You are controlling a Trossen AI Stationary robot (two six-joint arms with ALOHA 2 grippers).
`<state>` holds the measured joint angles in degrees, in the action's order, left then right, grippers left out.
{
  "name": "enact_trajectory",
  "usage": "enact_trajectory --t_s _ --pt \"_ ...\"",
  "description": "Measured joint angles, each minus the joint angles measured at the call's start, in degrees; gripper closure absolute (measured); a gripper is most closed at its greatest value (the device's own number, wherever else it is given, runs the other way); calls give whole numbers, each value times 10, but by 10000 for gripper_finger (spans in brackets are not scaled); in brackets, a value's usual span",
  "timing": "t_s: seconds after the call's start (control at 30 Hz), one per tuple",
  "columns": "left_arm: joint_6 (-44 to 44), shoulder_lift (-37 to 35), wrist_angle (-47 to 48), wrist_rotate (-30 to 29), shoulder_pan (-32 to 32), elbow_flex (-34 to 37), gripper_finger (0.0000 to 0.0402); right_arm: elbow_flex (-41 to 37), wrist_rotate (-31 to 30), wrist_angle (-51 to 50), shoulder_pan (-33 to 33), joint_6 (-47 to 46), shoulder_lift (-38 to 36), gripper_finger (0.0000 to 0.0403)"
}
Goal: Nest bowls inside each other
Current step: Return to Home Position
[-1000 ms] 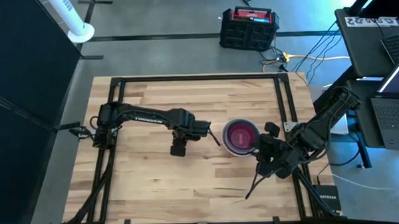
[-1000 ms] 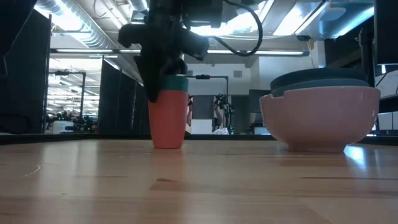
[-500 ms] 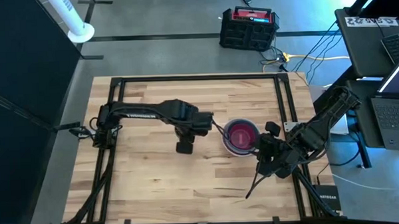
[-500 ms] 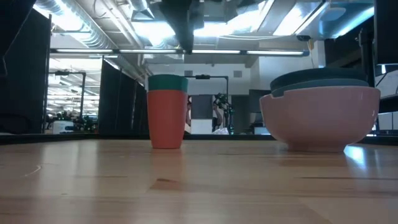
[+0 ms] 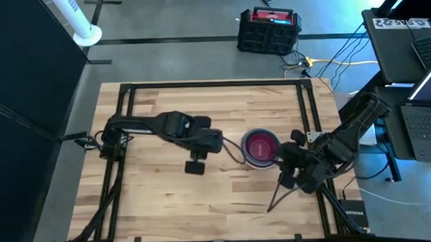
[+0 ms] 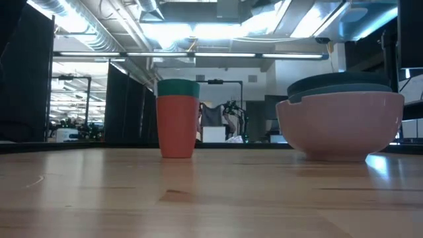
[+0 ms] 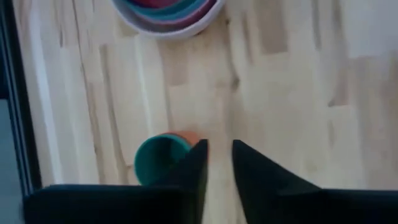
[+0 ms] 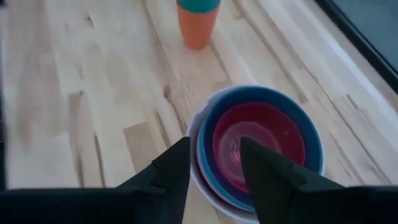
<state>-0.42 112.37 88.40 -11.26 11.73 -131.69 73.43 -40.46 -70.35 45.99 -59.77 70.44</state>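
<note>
All the bowls (image 5: 259,147) already sit one inside the other, near the right side of the wooden table (image 5: 154,202). The pink bowl (image 6: 340,129) is on the outside, blue ones sit in it, and the magenta bowl (image 8: 258,146) is in the middle. The green cup (image 6: 178,87) sits in the orange cup (image 6: 177,129), to the left of the stack and not touching it.

I think the only job left is to bring the arms home. The left claw (image 7: 219,144) hangs over the cups, its fingers a little apart and holding nothing. It should go up first and then pull back, so it does not knock the cups over. The right claw (image 8: 214,146) waits just by the bowls, fingers slightly apart and empty. It should back away without bumping the rim.

A second ago the left claw was down around the cups. Half a second ago it was lifting. Now it is up out of the low view, and the left arm (image 5: 151,123) is more bent. The right arm (image 5: 345,134) has hardly moved. The bowls and cups are in the same spots
</note>
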Motion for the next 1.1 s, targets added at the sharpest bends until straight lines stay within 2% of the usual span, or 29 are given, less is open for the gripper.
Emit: enact_trajectory --t_s 0.13,0.2,0.27,0.43,0.57,0.67,0.7,1.1 --pt "-23 -12 11 -9 30 -30 397 0 -32 -10 23 -33 -13 352" --pt "-44 -27 11 -10 39 -30 400 0 -60 -17 47 -57 -27 385" --pt "-64 -44 9 -11 48 -30 401 0 -92 -22 74 -86 -42 395" --pt "-67 -99 -17 -33 65 -29 401 0 -224 -42 142 -138 -72 402" --pt "-38 -141 -91 -31 64 -29 401 0 -325 -7 172 -86 -102 402" --pt "-17 -163 -136 -20 64 -29 402 0 -329 76 161 33 -127 403" --pt "-11 -168 -139 -18 63 -29 402 0 -319 111 151 78 -133 403" --pt "27 -185 -103 33 27 -19 402 0 129 392 -217 459 -133 403"
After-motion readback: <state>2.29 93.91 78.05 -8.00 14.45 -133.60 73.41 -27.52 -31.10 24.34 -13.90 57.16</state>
